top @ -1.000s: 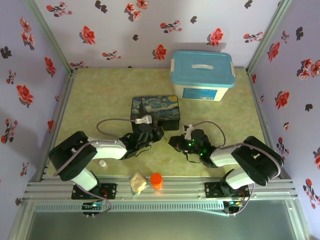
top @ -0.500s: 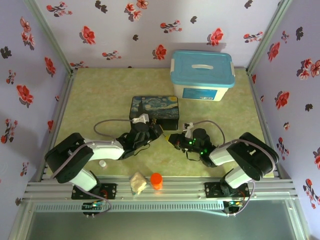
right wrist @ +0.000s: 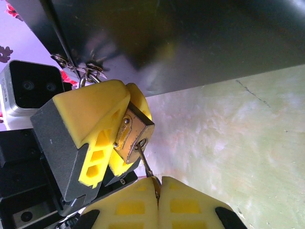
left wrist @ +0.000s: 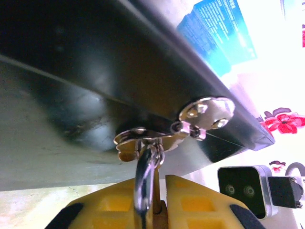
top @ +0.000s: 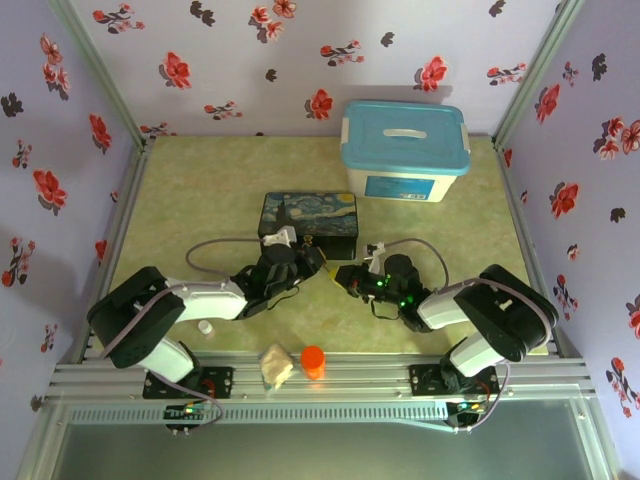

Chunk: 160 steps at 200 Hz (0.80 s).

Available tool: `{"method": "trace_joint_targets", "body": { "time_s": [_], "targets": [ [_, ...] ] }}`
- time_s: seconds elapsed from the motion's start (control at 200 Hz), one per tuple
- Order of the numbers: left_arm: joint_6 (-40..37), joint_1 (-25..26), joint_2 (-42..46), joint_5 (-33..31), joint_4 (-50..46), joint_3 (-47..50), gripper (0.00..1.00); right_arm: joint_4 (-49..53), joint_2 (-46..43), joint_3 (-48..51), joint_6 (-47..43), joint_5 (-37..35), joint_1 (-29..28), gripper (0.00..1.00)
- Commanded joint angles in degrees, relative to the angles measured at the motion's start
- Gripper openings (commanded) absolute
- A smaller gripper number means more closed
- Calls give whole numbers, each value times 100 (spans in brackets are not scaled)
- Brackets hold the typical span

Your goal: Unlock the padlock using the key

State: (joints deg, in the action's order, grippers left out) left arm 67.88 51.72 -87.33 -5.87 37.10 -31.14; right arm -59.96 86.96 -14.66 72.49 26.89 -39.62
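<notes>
padlock (right wrist: 135,135) — dull brass | key (right wrist: 147,166) — dark metal | tin (left wrist: 95,71): glossy, smooth

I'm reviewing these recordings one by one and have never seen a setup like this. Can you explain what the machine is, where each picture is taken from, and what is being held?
These are two robot arms bolted at the near edge of a table, each ending in a two-finger gripper. The wide picture comes from a fixed camera above and behind the arms. The two close-ups come from cameras on the wrists.

On the table stand a painted tin and a blue-lidded box. A small orange object sits near the front rail.

The left gripper is clamped on a small brass padlock, whose silver shackle hangs through the tin's clasp. The right gripper pinches a thin key, and the key's tip is in the padlock's keyhole.
</notes>
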Motion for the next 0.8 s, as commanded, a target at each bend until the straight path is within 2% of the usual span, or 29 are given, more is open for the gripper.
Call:
{"method": "trace_joint_targets", "body": {
  "time_s": [0.0, 0.49, 0.585, 0.795],
  "targets": [
    [68, -17, 217, 85, 535, 20, 0, -223, 14, -151, 11, 80, 42, 0],
    [333, -16, 222, 253, 892, 98, 0, -1430, 685, -165, 337, 91, 107, 0],
    [467, -17, 181, 313, 1070, 157, 0, -1928, 845, -90, 494, 33, 151, 0],
    [652, -4, 179, 396, 1375, 232, 0, -1939, 730, -268, 415, 202, 187, 0]
  ]
}}
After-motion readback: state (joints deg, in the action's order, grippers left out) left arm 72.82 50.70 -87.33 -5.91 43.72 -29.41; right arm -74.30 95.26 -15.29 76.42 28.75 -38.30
